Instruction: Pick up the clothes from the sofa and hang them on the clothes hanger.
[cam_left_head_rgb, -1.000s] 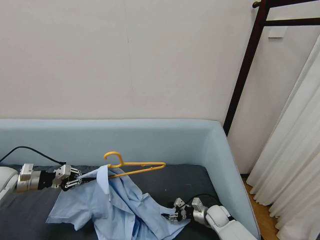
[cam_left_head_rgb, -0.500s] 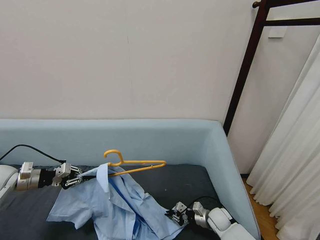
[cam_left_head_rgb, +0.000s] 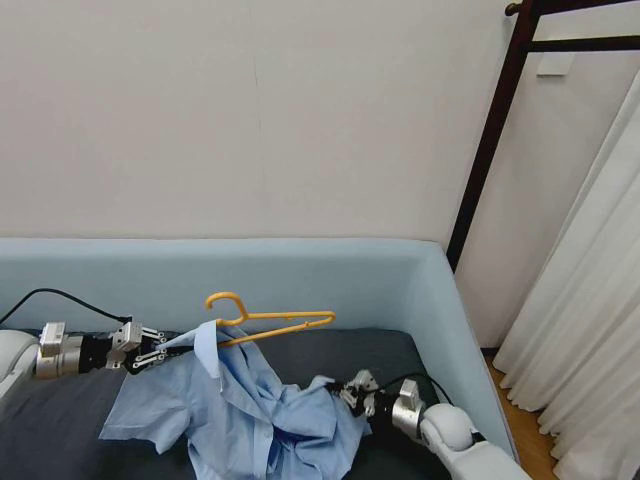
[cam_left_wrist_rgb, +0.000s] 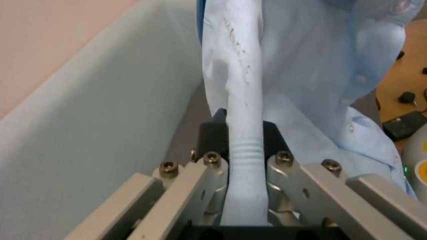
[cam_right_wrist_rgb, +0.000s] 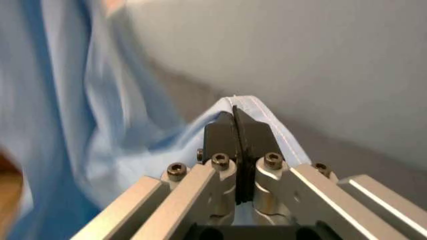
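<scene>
A light blue shirt (cam_left_head_rgb: 240, 410) lies crumpled on the dark seat of the sofa (cam_left_head_rgb: 410, 290), with a yellow hanger (cam_left_head_rgb: 265, 325) threaded through its collar and tilted up. My left gripper (cam_left_head_rgb: 160, 348) at the left is shut on a bunched fold of the shirt (cam_left_wrist_rgb: 243, 115) near the collar. My right gripper (cam_left_head_rgb: 350, 390) at the lower right is shut on the shirt's free shoulder, which it holds lifted off the seat.
A dark wooden clothes stand (cam_left_head_rgb: 495, 120) rises at the right behind the sofa's end. White curtains (cam_left_head_rgb: 590, 330) hang at the far right. A black cable (cam_left_head_rgb: 55, 300) runs along my left arm. The sofa back and side wall enclose the seat.
My right gripper has pulled the shirt's free shoulder up and toward the back of the sofa, bunching the cloth. The left gripper and hanger rose slightly.
</scene>
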